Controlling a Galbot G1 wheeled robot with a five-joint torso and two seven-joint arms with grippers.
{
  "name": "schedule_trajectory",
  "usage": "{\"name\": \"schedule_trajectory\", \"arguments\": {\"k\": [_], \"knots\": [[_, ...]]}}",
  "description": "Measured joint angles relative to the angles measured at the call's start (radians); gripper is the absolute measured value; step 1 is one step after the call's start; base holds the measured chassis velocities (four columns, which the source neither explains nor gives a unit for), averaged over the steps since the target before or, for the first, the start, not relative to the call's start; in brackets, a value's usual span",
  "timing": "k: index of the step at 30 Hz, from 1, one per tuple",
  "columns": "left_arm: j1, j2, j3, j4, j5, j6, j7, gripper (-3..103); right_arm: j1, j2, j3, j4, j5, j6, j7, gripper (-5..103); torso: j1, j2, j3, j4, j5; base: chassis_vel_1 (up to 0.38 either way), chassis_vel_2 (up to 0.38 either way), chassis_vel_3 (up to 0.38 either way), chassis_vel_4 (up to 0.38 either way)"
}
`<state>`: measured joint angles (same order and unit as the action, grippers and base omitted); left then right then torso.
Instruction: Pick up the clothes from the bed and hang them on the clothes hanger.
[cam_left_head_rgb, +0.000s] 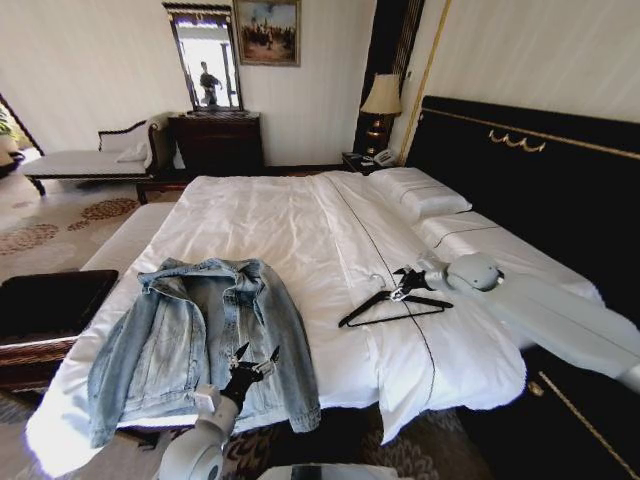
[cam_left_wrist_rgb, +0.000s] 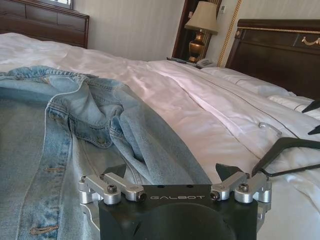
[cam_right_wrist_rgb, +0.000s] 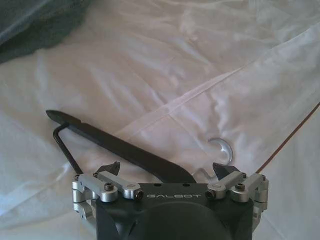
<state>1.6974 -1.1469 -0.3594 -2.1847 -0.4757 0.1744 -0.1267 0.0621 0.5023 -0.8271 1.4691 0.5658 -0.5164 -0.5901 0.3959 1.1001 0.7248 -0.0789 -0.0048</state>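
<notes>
Left arm: rises from the lower edge of the head view, forearm pointing forward and slightly right.
Left gripper (cam_left_head_rgb: 256, 356): fingers spread apart, nothing between them, black tips aimed forward.
Right arm: comes in from the right edge of the head view, pale forearm angled toward the left, wrist bent.
Right gripper (cam_left_head_rgb: 405, 281): fingers parted wide, nothing clasped, tips pointing left and down.

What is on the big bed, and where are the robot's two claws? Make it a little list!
bed: white sheets, pillows
jacket: light-blue denim, spread flat near the bed's foot
hanger: black, lying on the sheet, apart from the jacket
left gripper: open, over the jacket's lower edge
right gripper: open, at the hanger's hook end
</notes>
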Motion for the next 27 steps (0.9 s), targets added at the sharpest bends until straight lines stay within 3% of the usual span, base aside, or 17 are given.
{"name": "schedule_trajectory", "arguments": {"k": [17, 27], "knots": [[0.008, -0.008, -0.014, 0.027, -0.010, -0.016, -0.001, 100, 0.229, 0.119, -0.304, -0.268, -0.023, 0.024, -0.086, 100, 0.000, 0.000, 0.000, 0.0001, 0.0001, 0.000, 0.000, 0.000, 0.000], [0.018, -0.014, -0.019, 0.025, -0.017, -0.021, 0.001, 100, 0.265, 0.138, -0.398, -0.324, -0.059, 0.059, -0.124, 100, 0.000, 0.000, 0.000, 0.0002, 0.0002, 0.000, 0.000, 0.000, 0.000]]}}
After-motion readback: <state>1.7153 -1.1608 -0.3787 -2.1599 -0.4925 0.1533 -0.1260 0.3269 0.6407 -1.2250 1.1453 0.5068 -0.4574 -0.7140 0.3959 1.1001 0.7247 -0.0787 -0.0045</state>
